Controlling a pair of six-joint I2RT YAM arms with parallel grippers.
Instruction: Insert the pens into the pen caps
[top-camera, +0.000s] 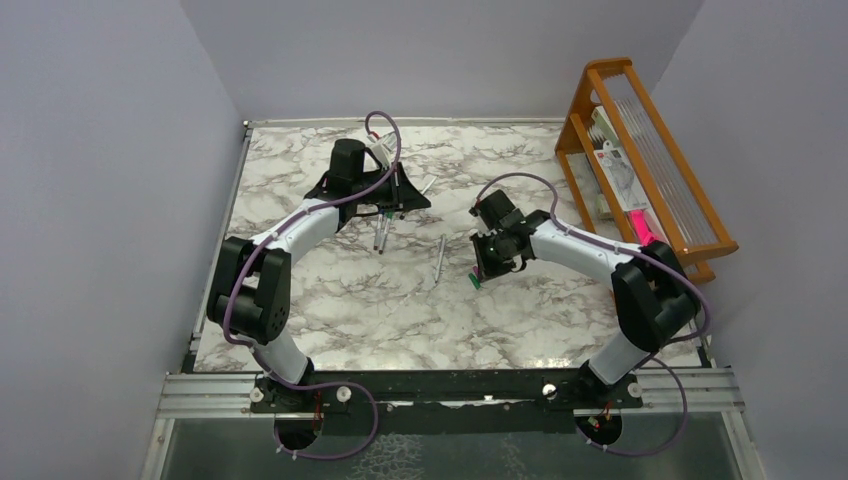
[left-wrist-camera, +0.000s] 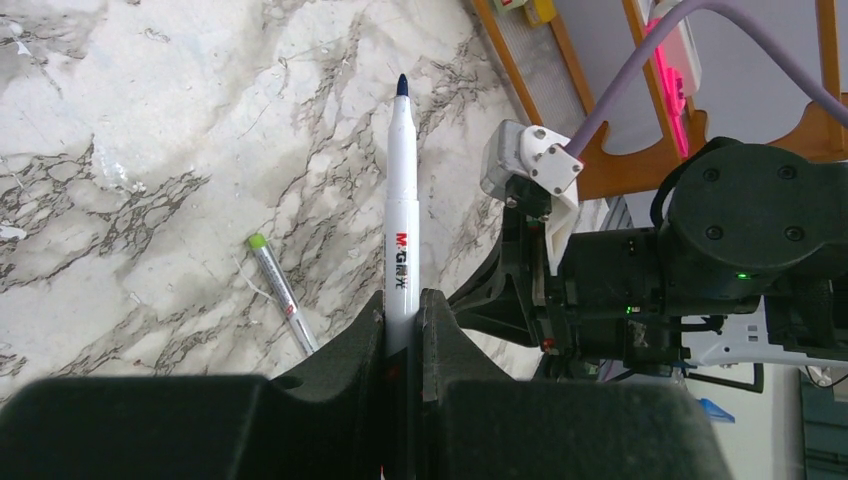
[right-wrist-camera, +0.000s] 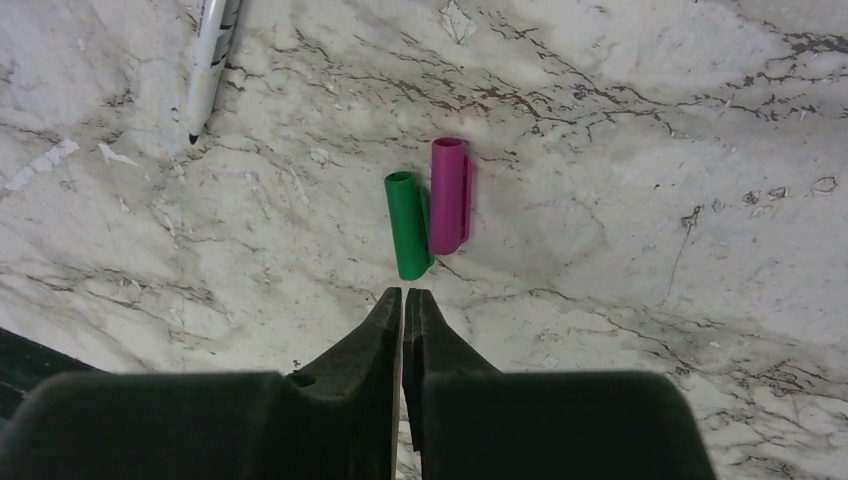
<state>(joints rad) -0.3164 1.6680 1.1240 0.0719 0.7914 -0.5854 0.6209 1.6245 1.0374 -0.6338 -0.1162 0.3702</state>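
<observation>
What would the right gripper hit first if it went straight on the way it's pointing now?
Most likely the green cap, lying on the table just beyond the shut right gripper and nearly in line. The magenta cap sits beside it, slightly off line. Height above the table is unclear.

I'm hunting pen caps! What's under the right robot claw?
Just past the shut right gripper lie a short green plastic cap and a magenta plastic cap, side by side on the white marble table. The gripper's black body hides the table right beneath it.
</observation>
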